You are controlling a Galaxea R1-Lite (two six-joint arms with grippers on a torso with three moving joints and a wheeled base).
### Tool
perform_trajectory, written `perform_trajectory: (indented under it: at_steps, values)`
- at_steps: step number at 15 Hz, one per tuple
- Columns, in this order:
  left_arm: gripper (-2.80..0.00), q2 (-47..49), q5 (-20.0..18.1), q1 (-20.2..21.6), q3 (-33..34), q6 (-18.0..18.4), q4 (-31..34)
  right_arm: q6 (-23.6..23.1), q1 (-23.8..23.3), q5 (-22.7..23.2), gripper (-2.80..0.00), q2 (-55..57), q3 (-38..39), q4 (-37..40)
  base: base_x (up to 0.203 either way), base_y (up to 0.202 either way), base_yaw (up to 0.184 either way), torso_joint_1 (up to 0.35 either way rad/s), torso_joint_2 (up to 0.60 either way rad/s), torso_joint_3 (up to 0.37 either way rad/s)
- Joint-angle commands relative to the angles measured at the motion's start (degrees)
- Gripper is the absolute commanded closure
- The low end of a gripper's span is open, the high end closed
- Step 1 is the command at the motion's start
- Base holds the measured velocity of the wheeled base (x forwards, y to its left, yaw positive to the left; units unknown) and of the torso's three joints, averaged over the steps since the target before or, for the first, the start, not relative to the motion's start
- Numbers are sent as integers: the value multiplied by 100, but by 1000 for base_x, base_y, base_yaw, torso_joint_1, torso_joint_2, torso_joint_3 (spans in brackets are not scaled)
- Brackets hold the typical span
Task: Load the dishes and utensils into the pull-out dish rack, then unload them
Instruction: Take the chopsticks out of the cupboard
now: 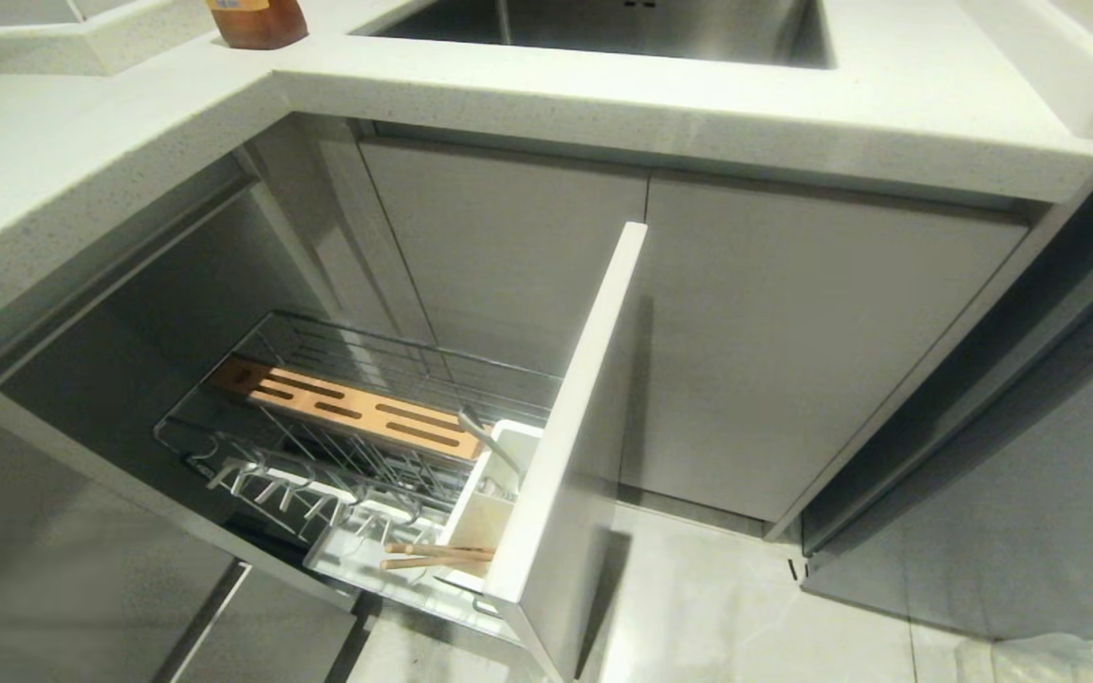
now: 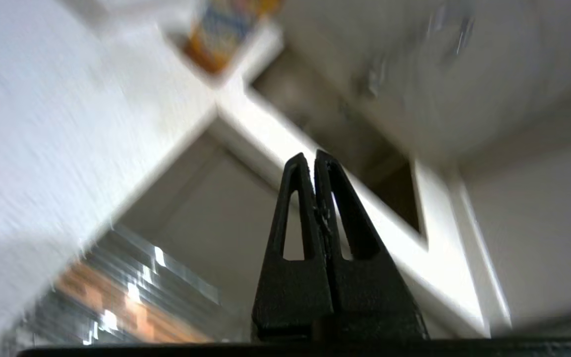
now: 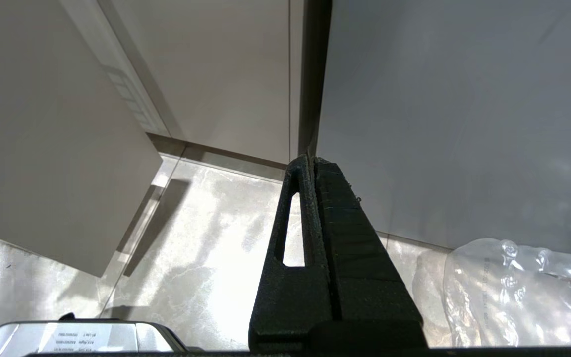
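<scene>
The pull-out dish rack (image 1: 395,356) stands drawn out under the counter, its tall white front panel (image 1: 575,408) at the near right. A slotted wooden strip (image 1: 347,408) lies across the wires. The chopsticks (image 1: 433,556) lean in a white cup beside the panel. A slim metal utensil (image 1: 485,438) leans out of a white cup (image 1: 520,432). The dishes are out of view. Neither arm shows in the head view. My left gripper (image 2: 314,156) is shut and empty, out in the air with the rack (image 2: 117,297) off to one side. My right gripper (image 3: 311,159) is shut and empty above the floor.
A white countertop (image 1: 698,104) with a steel sink (image 1: 603,28) overhangs the rack, and a brown bottle (image 1: 257,21) stands at its corner. Closed cabinet doors (image 1: 793,332) lie right of the panel. A clear plastic bag (image 3: 513,292) lies on the tiled floor.
</scene>
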Motion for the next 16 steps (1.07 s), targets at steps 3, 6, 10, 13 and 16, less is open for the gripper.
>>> perform_trajectory:
  at_steps: [3,6,10,13,16]
  values:
    - [0,1105,1724,-2774,445,1055,1473,0,0,-1,0,2,0,6,0,0,0,0,0,0]
    - [0,1981,2021,-3383,509,1287,2964,0,0,6,0,2,0,3,0,0,0,0,0,0]
    - [0,2963,1671,-3525,-1,1236,4746,0,0,7,0,2,0,6,0,0,0,0,0,0]
    - [0,3304,702,-3536,9,1234,4904,0,0,6,0,2,0,6,0,0,0,0,0,0]
    - [0,3747,176,-3544,-8,1188,4919,0,0,-1,0,2,0,-2,0,0,0,0,0,0]
